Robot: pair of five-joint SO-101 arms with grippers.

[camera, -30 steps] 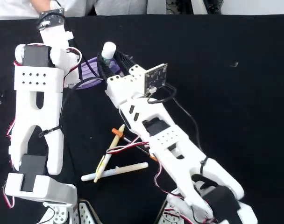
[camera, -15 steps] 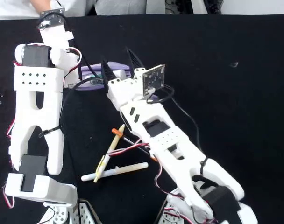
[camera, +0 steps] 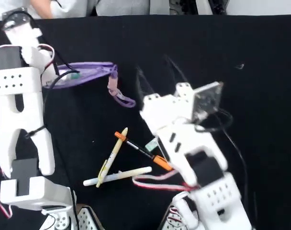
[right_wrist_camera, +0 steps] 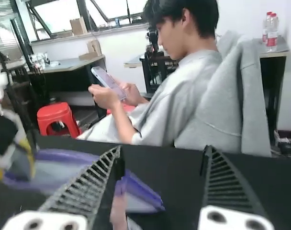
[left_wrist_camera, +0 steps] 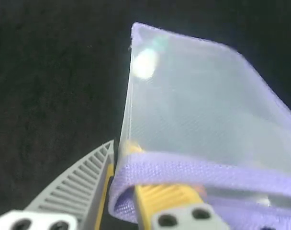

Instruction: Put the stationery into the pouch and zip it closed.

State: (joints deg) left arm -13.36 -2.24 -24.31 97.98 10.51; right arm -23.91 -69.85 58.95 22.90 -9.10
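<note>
– Black worktop [camera: 260, 96]. What lies nearest the arm bases?

– Three pens in a loose heap. A white pen [camera: 119, 176] is crossed by a cream pen [camera: 113, 154] with a yellow clip, and a thin black pen [camera: 141, 152] meets that cream pen. None is in the pouch [camera: 83, 74] yet.

– And farther out?

– The right jaws hang apart and empty above the worktop, beyond the pens and to the right of the pouch. Farthest off, at the left, the left jaws are clamped on the purple pouch, and its strap [camera: 119, 95] trails toward the middle.

– How should the pick go?

– The black pen looks easiest, since it lies closest to the right arm. Close across the middle of the barrel, away from where the pens touch, so the others are not dragged. The left arm should keep the pouch steady.

– What does each view add?

– The left wrist view gives the grip itself: a yellow pad [left_wrist_camera: 157, 197] pressed on the purple band [left_wrist_camera: 207, 170], with the pouch's clear side [left_wrist_camera: 193, 110] beyond. I cannot tell whether the mouth is open. The right wrist view gives the wide gap between its jaws, with the pouch ahead. The high view gives the layout of the pens.
</note>
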